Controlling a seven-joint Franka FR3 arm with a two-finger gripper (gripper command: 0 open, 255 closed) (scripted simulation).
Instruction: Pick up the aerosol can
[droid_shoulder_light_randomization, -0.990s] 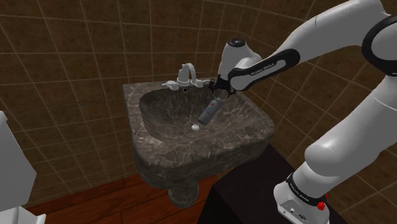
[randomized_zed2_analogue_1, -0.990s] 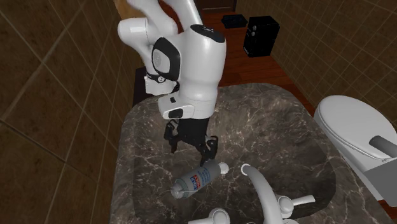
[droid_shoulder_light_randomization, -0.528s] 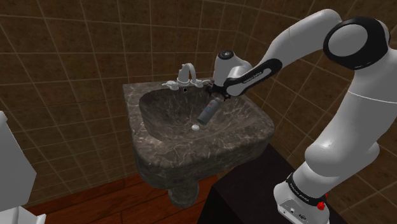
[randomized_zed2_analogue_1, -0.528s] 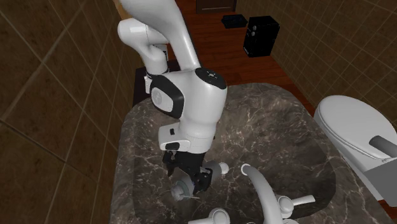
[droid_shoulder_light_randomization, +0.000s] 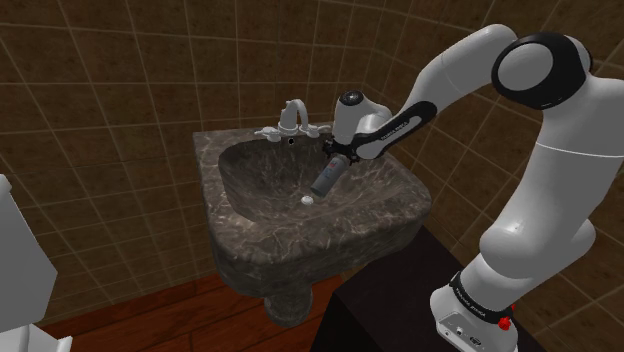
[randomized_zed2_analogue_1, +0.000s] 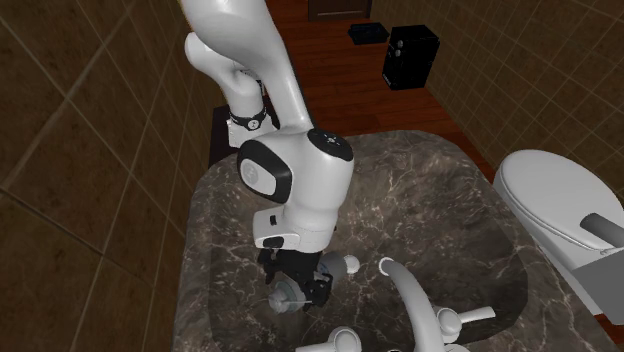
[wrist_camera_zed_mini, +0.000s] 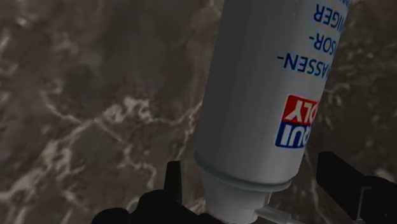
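Observation:
The aerosol can (droid_shoulder_light_randomization: 324, 181) is silver-grey with blue print and a red and blue label. It lies slanted on the inner slope of the dark marble sink (droid_shoulder_light_randomization: 262, 250), on the shoulder view's right side of the basin. My black gripper (droid_shoulder_light_randomization: 338, 158) is down over the can's upper end. In the wrist view the can (wrist_camera_zed_mini: 264, 95) runs between the two fingers, and its shoulder and white nozzle sit close to the palm. The gripper (wrist_camera_zed_mini: 257, 191) is open, with a thin gap on each side of the can. In the second exterior view the hand (randomized_zed2_analogue_1: 295, 283) covers most of the can (randomized_zed2_analogue_1: 283, 297).
A pale faucet (droid_shoulder_light_randomization: 293, 114) with two handles stands on the sink's back rim, close beside the gripper. A small white drain (droid_shoulder_light_randomization: 307, 199) lies at the basin's bottom. A white toilet (randomized_zed2_analogue_1: 560, 215) is next to the sink, and black boxes (randomized_zed2_analogue_1: 410, 55) stand on the wooden floor.
The arm has come down and toward the faucet. The gripper hung above the can a second ago and now straddles its nozzle end. The can has not moved.

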